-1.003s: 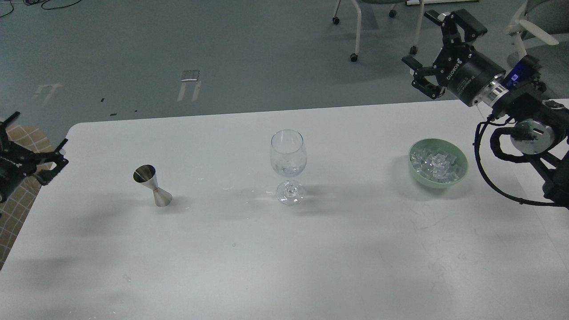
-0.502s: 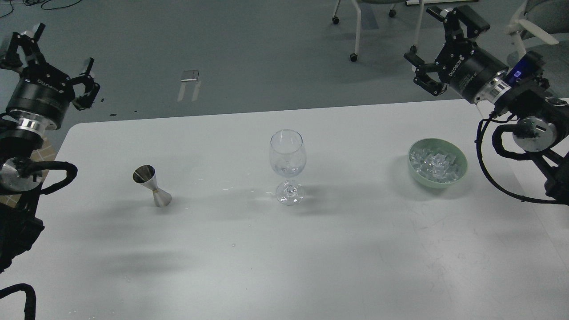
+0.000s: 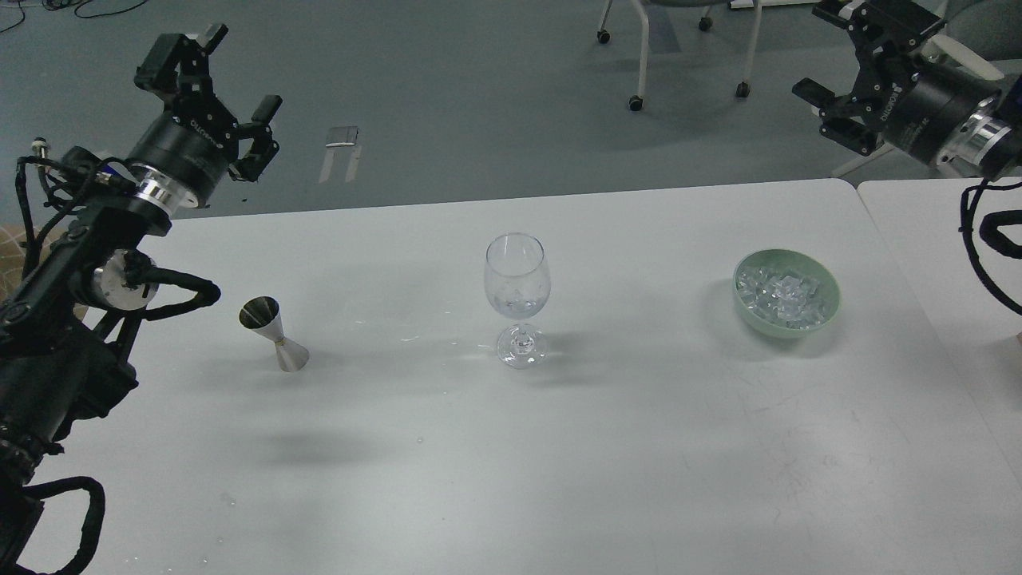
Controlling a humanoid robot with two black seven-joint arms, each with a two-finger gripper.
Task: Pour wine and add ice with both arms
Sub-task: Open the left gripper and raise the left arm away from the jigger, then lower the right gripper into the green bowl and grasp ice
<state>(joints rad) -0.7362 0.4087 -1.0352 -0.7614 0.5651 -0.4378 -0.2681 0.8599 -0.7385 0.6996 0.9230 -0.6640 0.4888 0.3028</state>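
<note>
Wine glass [image 3: 516, 297] stands mid-table clear and looks empty. Ice sits in the green bowl [image 3: 829, 281], below and left of the right claw [image 3: 848, 80]. The metal measuring cup [image 3: 273, 333] stands upright, below and right of the left claw [image 3: 217, 96]. Within the last second the left arm has swung up from the table edge and the right arm has pulled up and outward. Both claws are spread and empty, well apart from everything. Task looks still under way; only the right arm appears to be retreating.

Left gripper [image 3: 214, 88] rose inward (fingers spread) — right gripper [image 3: 850, 72] retreated up-right.
</note>
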